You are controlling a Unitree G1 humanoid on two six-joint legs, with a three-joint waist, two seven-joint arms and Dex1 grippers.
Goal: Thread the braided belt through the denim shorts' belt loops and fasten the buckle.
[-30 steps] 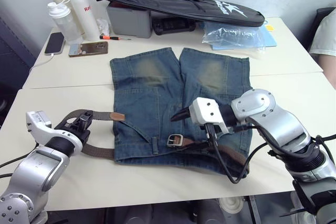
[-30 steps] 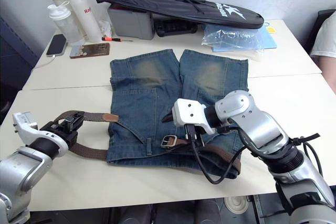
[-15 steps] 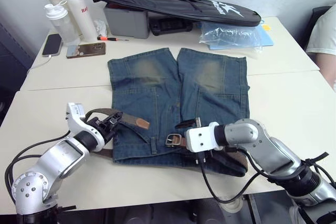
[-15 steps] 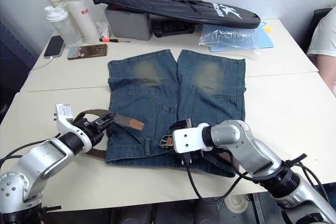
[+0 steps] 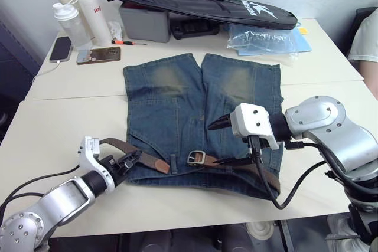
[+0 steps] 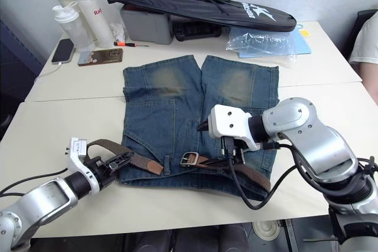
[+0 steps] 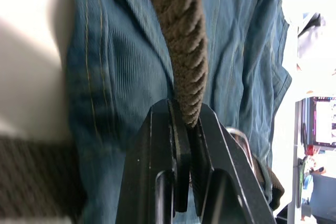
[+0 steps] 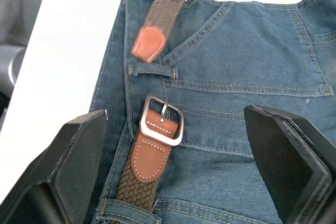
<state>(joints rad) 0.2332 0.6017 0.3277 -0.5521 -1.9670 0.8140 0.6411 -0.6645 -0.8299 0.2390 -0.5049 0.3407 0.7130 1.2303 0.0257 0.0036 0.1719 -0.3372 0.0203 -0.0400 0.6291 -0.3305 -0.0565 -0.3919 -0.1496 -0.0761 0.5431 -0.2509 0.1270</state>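
The left gripper (image 5: 131,159), clamped on the dark brown braided belt (image 5: 121,146), has carried its tan tip (image 5: 159,166) to the faded blue denim shorts (image 5: 177,110) waistband; the right gripper (image 8: 173,145), jaws wide apart, has lifted above the silver buckle (image 8: 161,120). Fastening remains.

The right hand (image 8: 173,166) hangs over the denim shorts (image 8: 241,103), its two black fingers (image 8: 65,174) spread wide. Between them the silver buckle (image 8: 161,120) lies on the waistband, joined to the braided belt (image 8: 137,182) by tan leather. Just beyond sits a belt loop (image 8: 151,70), and past it the belt's tan tip (image 8: 147,42). Pale bench (image 8: 68,61) runs alongside.
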